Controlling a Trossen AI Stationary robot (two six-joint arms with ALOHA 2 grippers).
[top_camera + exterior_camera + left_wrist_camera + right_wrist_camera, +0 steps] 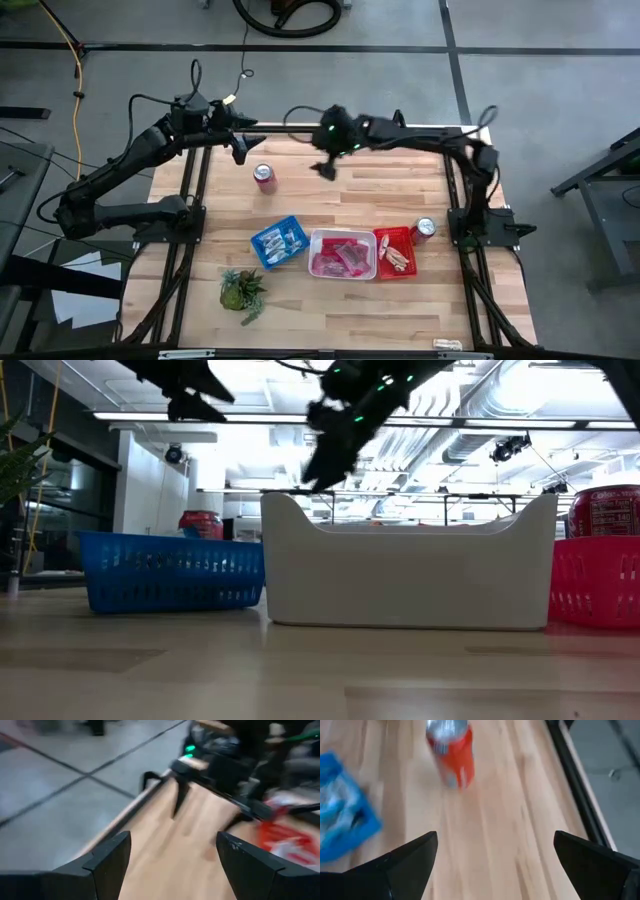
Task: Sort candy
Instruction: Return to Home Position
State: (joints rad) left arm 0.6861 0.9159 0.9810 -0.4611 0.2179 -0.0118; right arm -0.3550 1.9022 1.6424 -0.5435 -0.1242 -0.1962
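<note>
Fingers [107, 862] wide and empty on left gripper [240, 152] and right gripper [326, 167], both up over bench's [380, 190] far edge; candy [345, 258] sits sorted in blue bin [256, 240], white tray [315, 250], red bin [392, 232], so I'd fold arms back slow, clearing the soda can [263, 177].

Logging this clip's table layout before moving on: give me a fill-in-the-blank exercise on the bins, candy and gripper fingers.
1. The white bin stands between the blue bin and the ____ bin.
2. The pink candy lies in the ____ bin.
3. The fingers of the left gripper and right gripper are ____, holding nothing.
4. The plant stands nearest the ____ bin.
Missing words: red; white; open; blue.
</note>
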